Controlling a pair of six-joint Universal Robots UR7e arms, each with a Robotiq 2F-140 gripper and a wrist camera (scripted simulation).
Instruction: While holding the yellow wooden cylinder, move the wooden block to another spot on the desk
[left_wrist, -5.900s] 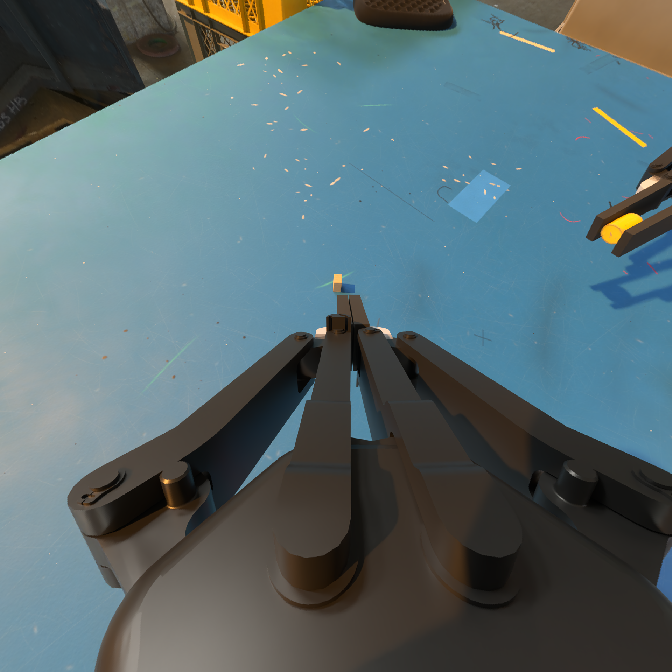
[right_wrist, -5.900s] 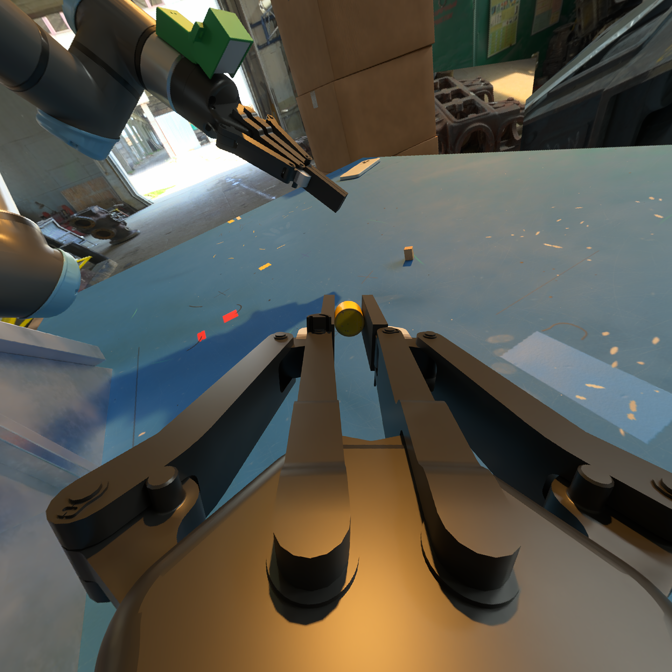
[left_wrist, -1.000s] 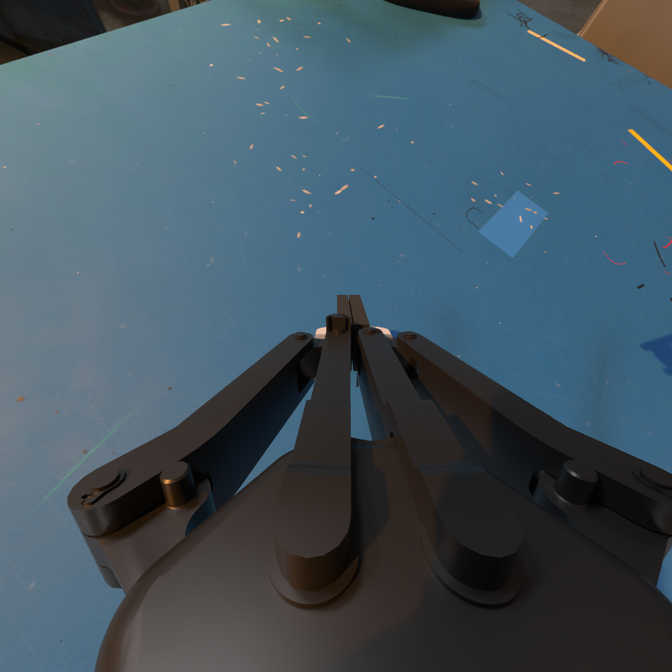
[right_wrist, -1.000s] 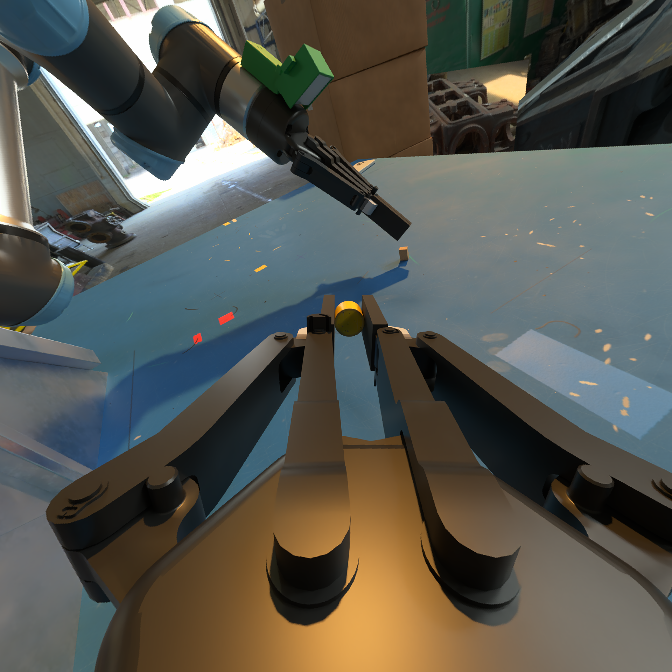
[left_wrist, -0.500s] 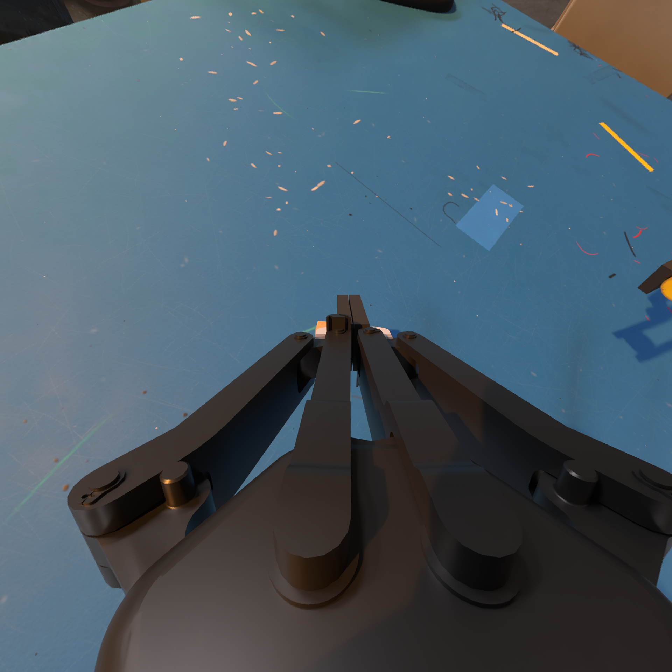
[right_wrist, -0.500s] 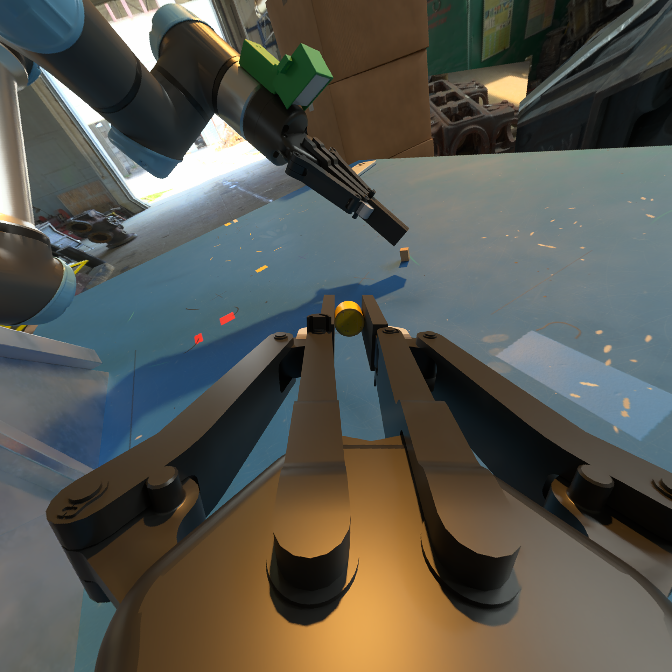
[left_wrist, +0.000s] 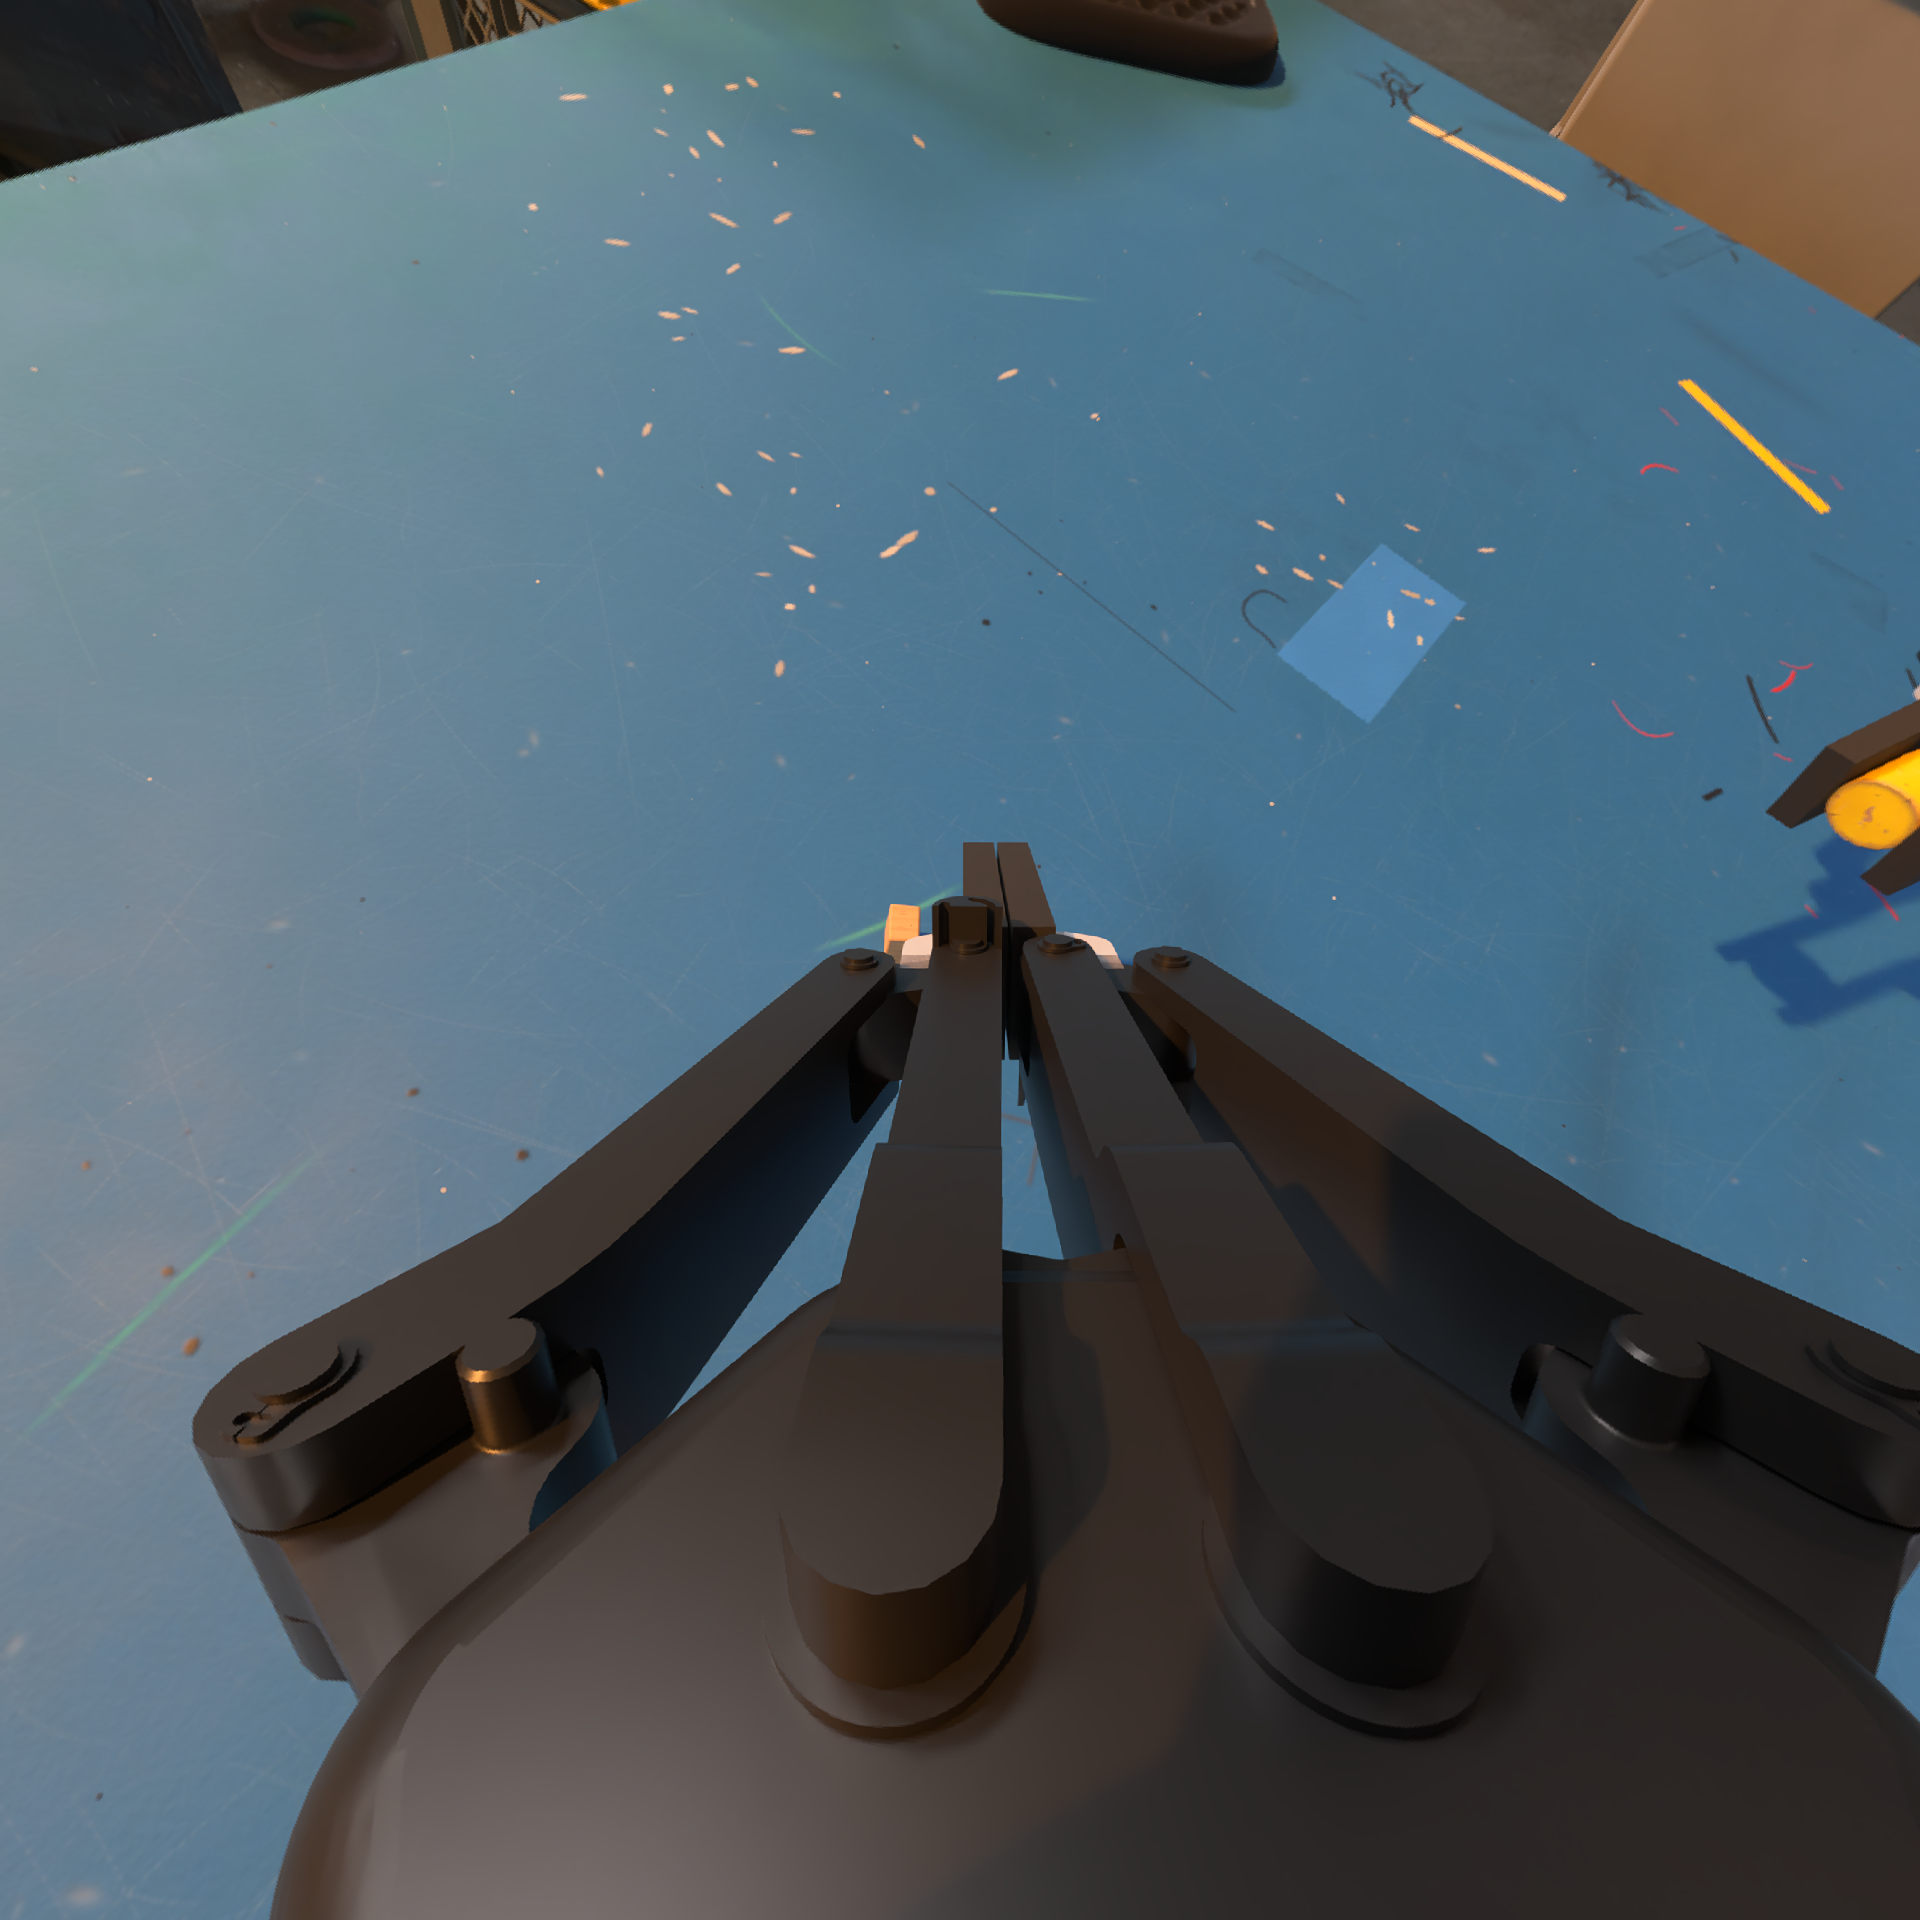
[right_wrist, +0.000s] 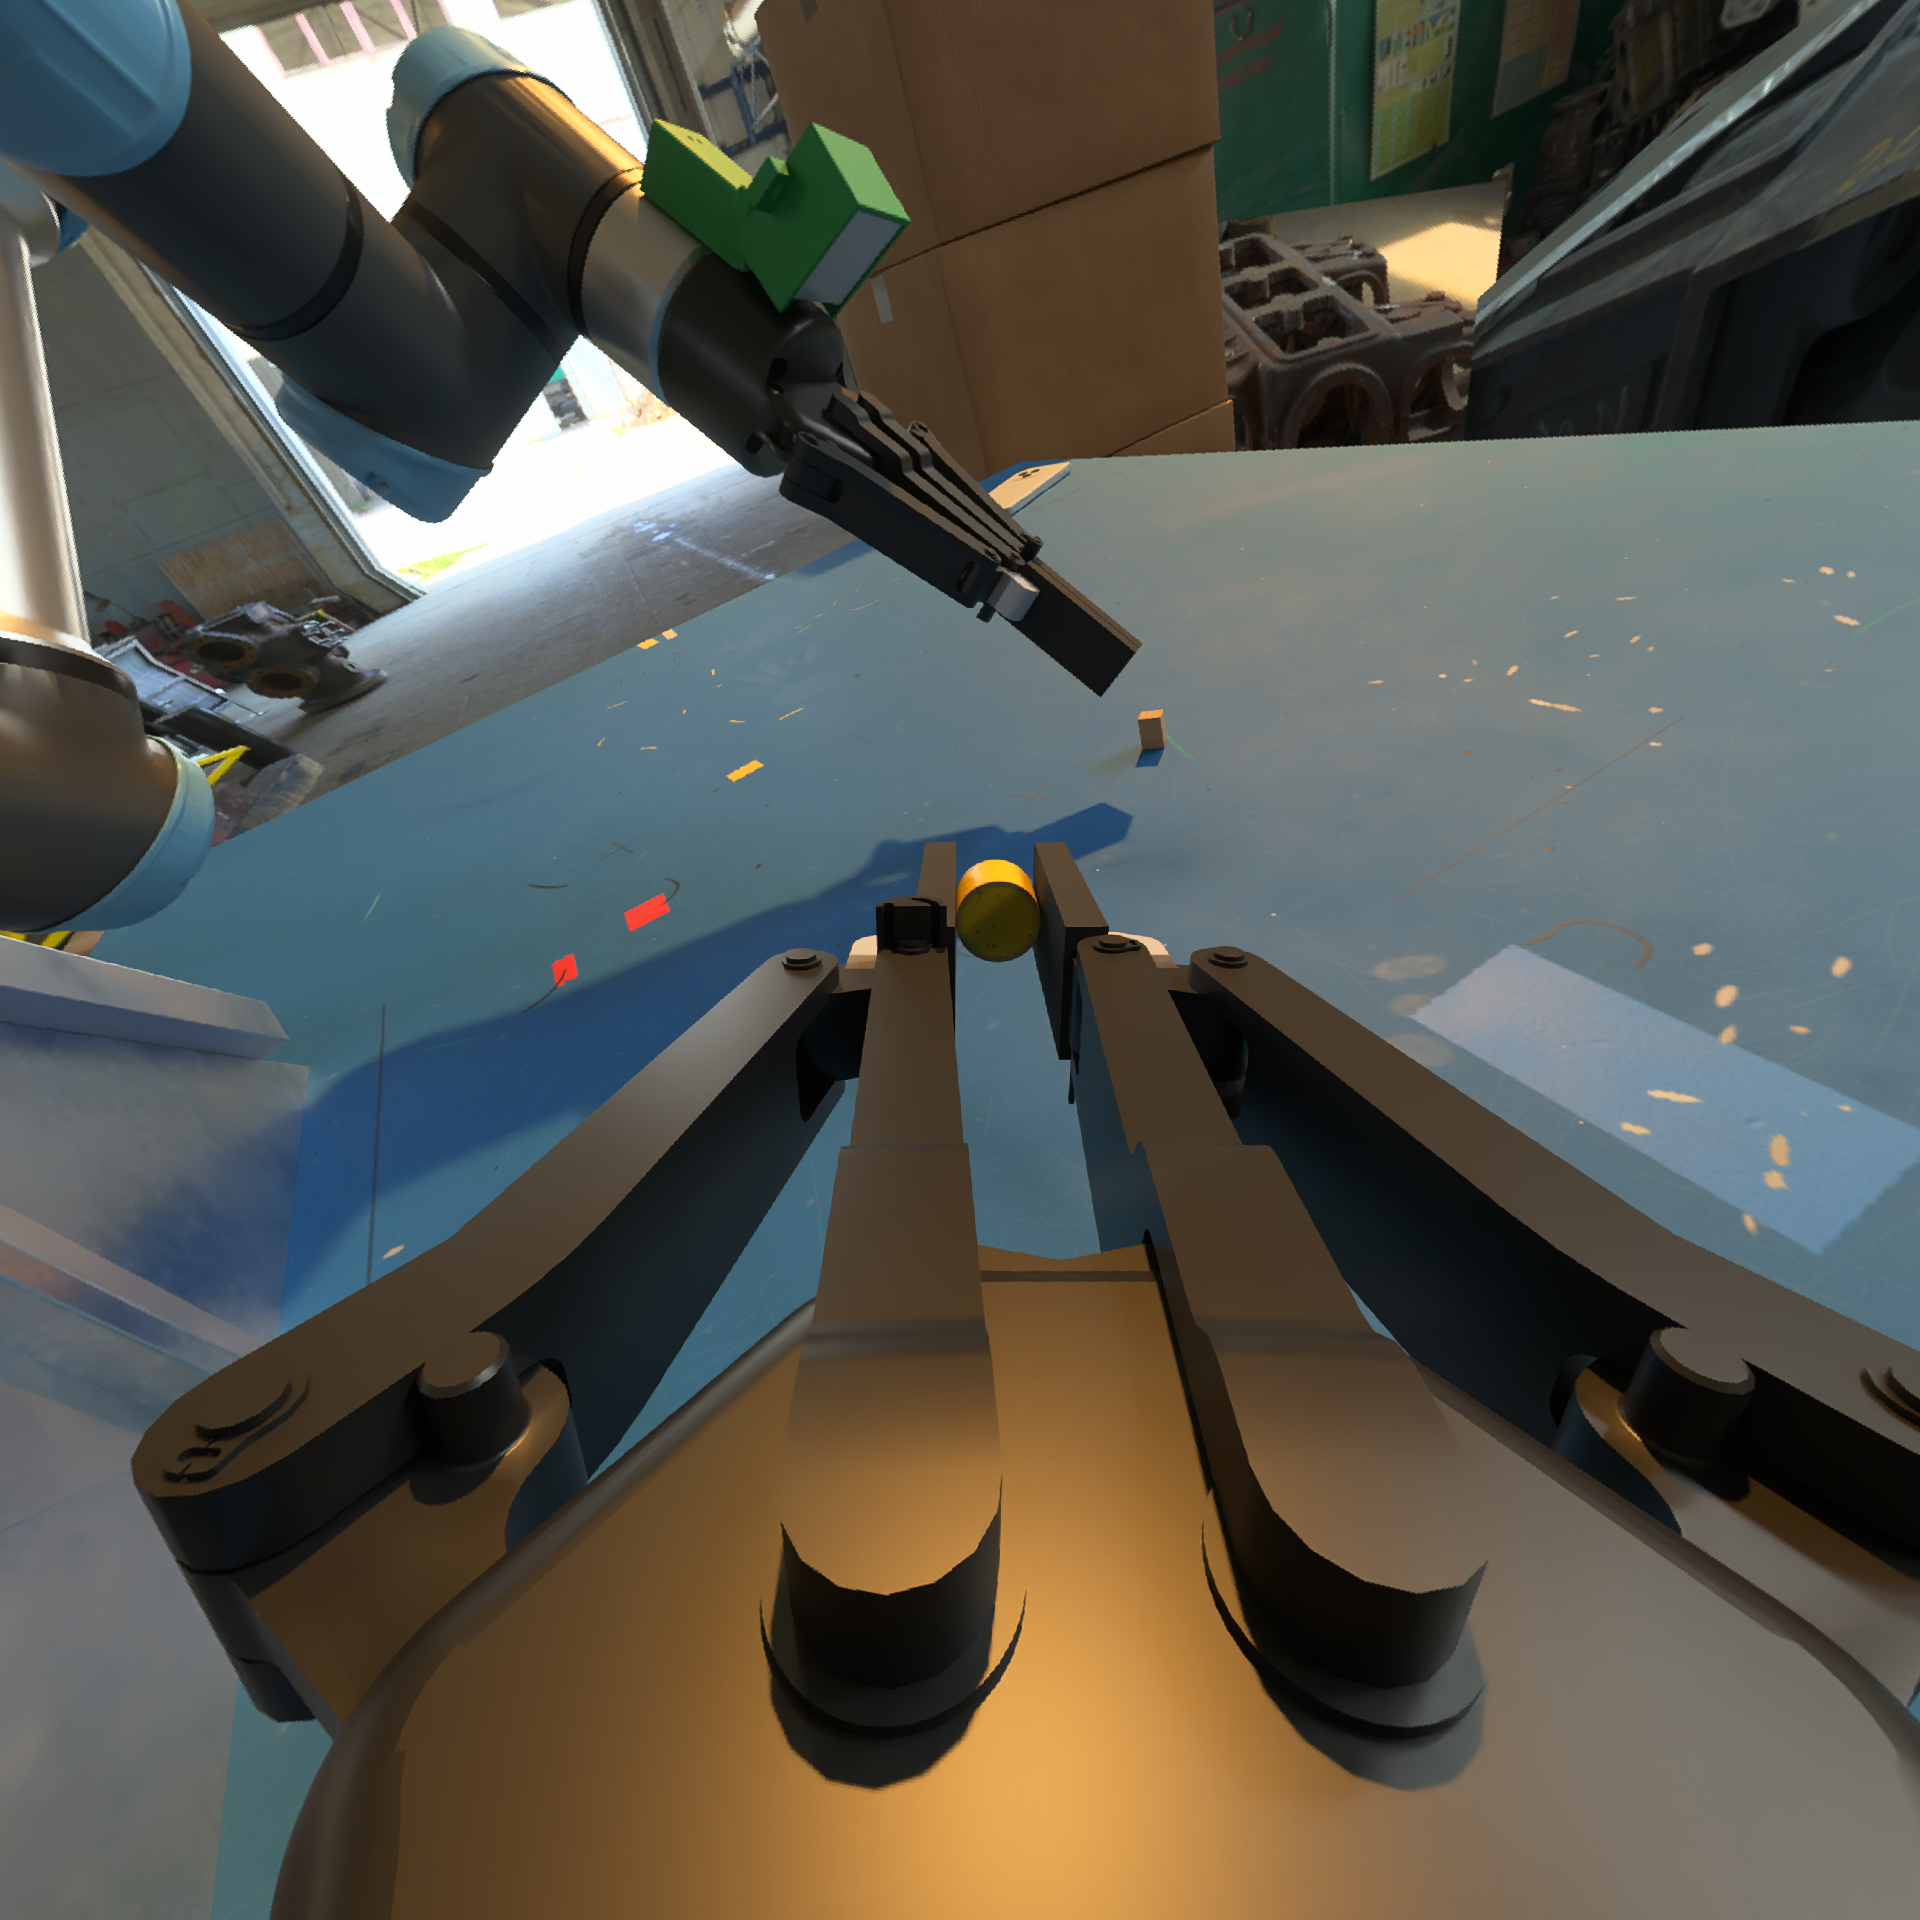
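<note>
My right gripper (right_wrist: 995, 878) is shut on the yellow wooden cylinder (right_wrist: 995, 912) and holds it above the blue desk (right_wrist: 1455, 727); it also shows at the right edge of the left wrist view (left_wrist: 1870, 810). The small wooden block (right_wrist: 1150, 728) stands on the desk. My left gripper (left_wrist: 997, 868) is shut and empty. It hangs above the desk (left_wrist: 416, 623), its tip (right_wrist: 1081, 649) a little above and left of the block. In the left wrist view the block (left_wrist: 902, 925) peeks out just left of my fingers, mostly hidden by them.
A dark pad (left_wrist: 1132, 36) lies at the desk's far edge and a cardboard box (left_wrist: 1766, 135) stands at the far right corner. Stacked cardboard boxes (right_wrist: 1039, 208) stand beyond the desk. Tape strips (left_wrist: 1751, 445) and flecks mark the surface.
My left gripper has moved back, so the block now shows beside its fingers and the right gripper with the cylinder comes into view. The right gripper has stayed still.
</note>
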